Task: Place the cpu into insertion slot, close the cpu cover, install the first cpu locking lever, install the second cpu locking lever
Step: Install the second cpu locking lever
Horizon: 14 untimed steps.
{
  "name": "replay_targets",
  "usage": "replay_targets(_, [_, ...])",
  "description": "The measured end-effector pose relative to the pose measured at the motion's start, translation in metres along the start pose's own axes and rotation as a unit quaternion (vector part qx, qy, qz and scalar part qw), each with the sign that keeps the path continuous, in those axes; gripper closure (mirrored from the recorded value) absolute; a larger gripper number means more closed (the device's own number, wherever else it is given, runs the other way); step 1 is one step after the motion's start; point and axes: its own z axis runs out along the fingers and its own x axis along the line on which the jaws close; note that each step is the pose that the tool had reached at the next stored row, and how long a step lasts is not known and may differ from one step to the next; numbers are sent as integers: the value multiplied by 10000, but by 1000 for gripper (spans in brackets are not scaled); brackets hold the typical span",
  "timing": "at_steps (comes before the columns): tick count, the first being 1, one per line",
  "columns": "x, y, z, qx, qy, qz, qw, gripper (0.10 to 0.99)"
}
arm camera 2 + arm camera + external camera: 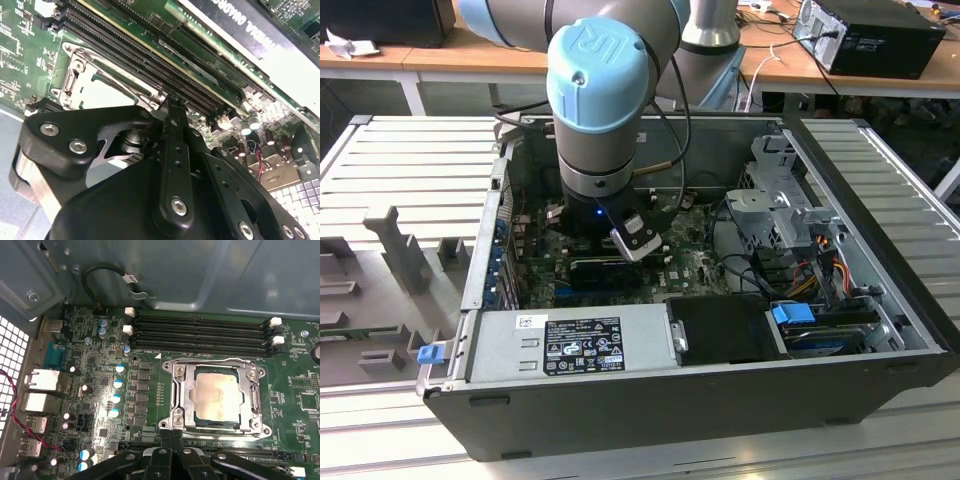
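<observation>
An open grey computer case [740,395] sits on a ribbed, light-grey metal work surface [415,165], with grey moulded fixtures [405,250] standing on the exterior view's left. Behind it runs a wooden bench with white legs [410,62], carrying a black desktop unit [870,35] (cables trail beside it) at the exterior view's right. Even light falls across the scene.
</observation>
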Motion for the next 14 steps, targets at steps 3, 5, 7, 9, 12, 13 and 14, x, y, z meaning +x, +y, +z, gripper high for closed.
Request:
replay_targets(3, [0,-1,15,-2,1,0,10000,980])
replay_targets(5, [1,-6,31,-1,2,0,10000,980])
replay_targets(7, [4,-13,56,-1,2,0,10000,980])
replay_targets(9, [10,-12,76,-3,1,1,10000,980])
replay_targets(12, [13,6,96,-15,1,0,10000,980])
replay_targets(13, [13,9,101,-19,0,0,10000,980])
replay_targets(14, [13,14,109,-24,0,0,10000,980])
